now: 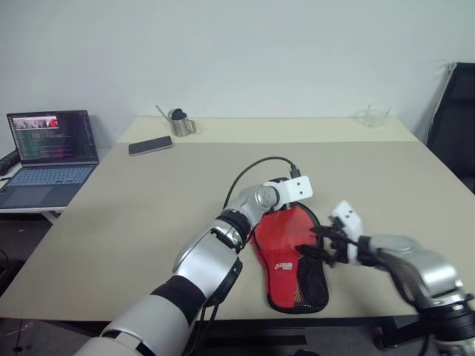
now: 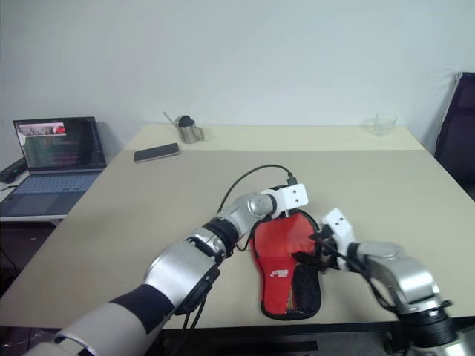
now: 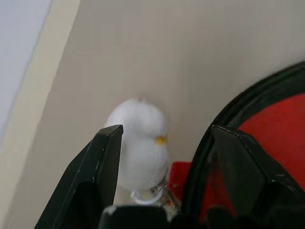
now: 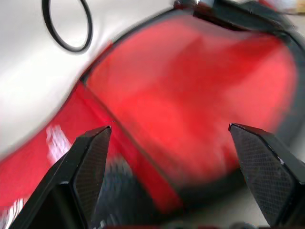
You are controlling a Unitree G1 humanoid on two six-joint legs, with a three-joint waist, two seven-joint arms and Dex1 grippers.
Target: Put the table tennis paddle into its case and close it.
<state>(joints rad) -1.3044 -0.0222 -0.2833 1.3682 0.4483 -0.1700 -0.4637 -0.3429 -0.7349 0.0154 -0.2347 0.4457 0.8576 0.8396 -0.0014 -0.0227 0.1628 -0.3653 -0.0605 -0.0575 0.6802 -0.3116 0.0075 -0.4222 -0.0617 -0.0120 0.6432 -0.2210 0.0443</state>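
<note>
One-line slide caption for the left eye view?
Both open grippers, left and right, flank the red case on the table.

I am seeing the case (image 1: pixel 291 256) partly covered: my left forearm and the left gripper (image 3: pixel 162 143) are hiding its far rounded end, and the right gripper (image 1: pixel 320 248) is overlapping its right edge. The table tennis paddle itself is not showing to me; whether it is lying inside, I cannot tell. In the right wrist view the red cloth (image 4: pixel 190 100) is blurring, and the picture's edges are cutting the case off.
</note>
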